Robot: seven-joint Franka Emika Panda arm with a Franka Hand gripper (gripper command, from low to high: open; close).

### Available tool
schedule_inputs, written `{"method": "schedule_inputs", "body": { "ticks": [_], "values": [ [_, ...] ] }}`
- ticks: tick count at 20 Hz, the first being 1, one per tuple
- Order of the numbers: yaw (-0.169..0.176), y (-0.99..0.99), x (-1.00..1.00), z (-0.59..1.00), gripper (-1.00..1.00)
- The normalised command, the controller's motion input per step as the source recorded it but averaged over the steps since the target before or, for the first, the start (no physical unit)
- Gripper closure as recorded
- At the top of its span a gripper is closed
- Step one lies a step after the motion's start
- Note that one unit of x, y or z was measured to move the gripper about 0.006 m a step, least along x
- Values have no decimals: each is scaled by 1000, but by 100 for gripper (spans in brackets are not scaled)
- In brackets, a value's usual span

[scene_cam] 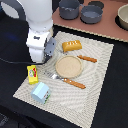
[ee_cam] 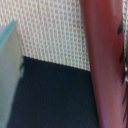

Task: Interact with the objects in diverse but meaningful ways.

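While the arm's white wrist hides the gripper point(scene_cam: 45, 59) in the exterior view, it hangs low over the woven placemat point(scene_cam: 100, 75) near its nine o'clock edge, with the jaws partly apart. The wrist view helps little: it shows mat weave, dark counter point(ee_cam: 50, 95), a blurred red finger point(ee_cam: 105, 60) and a pale teal edge, with nothing clearly held.

The yellow packet point(scene_cam: 32, 74) lies just beside the wrist at about its seven o'clock, on the mat's edge. The pale blue carton point(scene_cam: 41, 92) stands further out at the mat's seven o'clock corner. The orange bread loaf point(scene_cam: 71, 46) rests at twelve o'clock from the tan plate point(scene_cam: 68, 65), which sits mid-mat with a fork point(scene_cam: 67, 80) at its six o'clock and a knife point(scene_cam: 87, 58) at its two o'clock. Dark grey pots point(scene_cam: 70, 8) stand close together on the brown board at the mat's twelve o'clock.

I judge the step in hand to be an approach toward the packet or the carton, no grasp yet evident. The next move calls for centring over the chosen item, squaring the jaws to its narrow faces, and descending without nudging the fork or tipping the light carton.
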Motion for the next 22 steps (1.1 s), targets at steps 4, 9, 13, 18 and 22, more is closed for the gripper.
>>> {"method": "schedule_inputs", "body": {
  "ticks": [4,9,13,18,22],
  "values": [
    [39,0,-125,-274,100],
    [40,0,-119,-158,100],
    [52,145,166,606,100],
    [72,487,534,1000,100],
    [76,589,663,1000,100]
  ]
}}
